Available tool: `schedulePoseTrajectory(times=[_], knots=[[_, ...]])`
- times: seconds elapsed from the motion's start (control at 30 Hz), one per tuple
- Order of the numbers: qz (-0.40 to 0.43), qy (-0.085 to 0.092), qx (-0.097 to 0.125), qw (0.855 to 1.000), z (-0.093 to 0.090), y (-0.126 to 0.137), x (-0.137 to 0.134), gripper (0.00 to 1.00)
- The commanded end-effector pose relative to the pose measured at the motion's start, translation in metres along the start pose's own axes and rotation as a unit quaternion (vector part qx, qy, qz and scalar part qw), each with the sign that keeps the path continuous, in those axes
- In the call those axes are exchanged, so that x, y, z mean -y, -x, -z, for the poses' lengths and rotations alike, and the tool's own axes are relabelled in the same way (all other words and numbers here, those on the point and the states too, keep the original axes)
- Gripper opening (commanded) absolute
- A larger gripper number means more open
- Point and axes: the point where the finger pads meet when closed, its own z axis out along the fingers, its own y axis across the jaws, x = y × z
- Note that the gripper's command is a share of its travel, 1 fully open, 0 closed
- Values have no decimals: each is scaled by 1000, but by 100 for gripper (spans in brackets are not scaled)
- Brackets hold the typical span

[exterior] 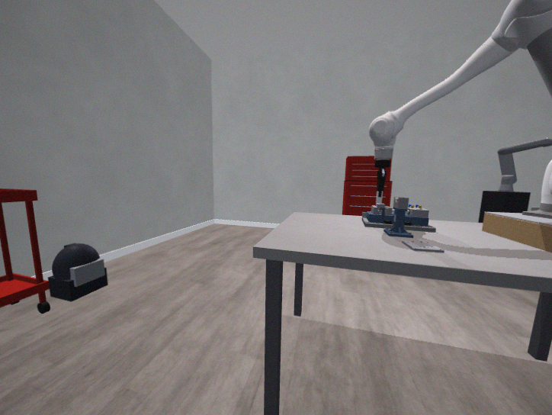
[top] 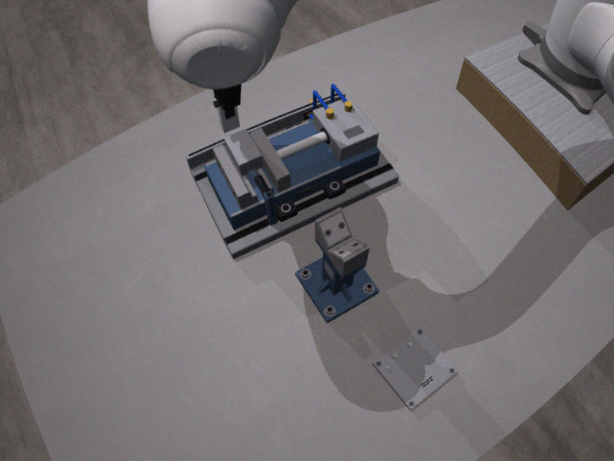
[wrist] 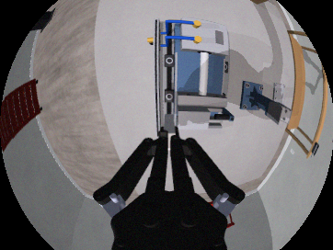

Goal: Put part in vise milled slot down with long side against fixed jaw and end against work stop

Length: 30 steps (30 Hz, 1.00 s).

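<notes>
The part [top: 242, 147], a light grey block, lies in the open vise [top: 290, 165] between the fixed jaw [top: 231, 179] on the left and the moving jaw [top: 270, 158]. It sits toward the far end of the jaw gap. The black work stop [top: 261, 182] points in at the near end; I cannot tell if the part reaches it. My gripper [top: 228, 123] is shut and empty, pointing down just behind the part's far end. It also shows in the wrist view [wrist: 166, 136] and in the exterior view [exterior: 379, 200]. The infeed plate [top: 414, 369] holds nothing.
The V-block [top: 341, 245] stands on its blue base in front of the vise. The air cylinder [top: 351, 126] with blue hoses and its rod [top: 303, 144] are at the vise's right end. The arm's wooden pedestal [top: 536, 124] is at the back right.
</notes>
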Motion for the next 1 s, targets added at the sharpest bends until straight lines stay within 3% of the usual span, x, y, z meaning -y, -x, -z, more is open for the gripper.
schedulePoseTrajectory(times=[0.0, 0.97], knots=[[-1, 2, -3, 1000, -5, -4, -3, 0], [-1, 2, -3, 1000, -5, -4, -9, 0]])
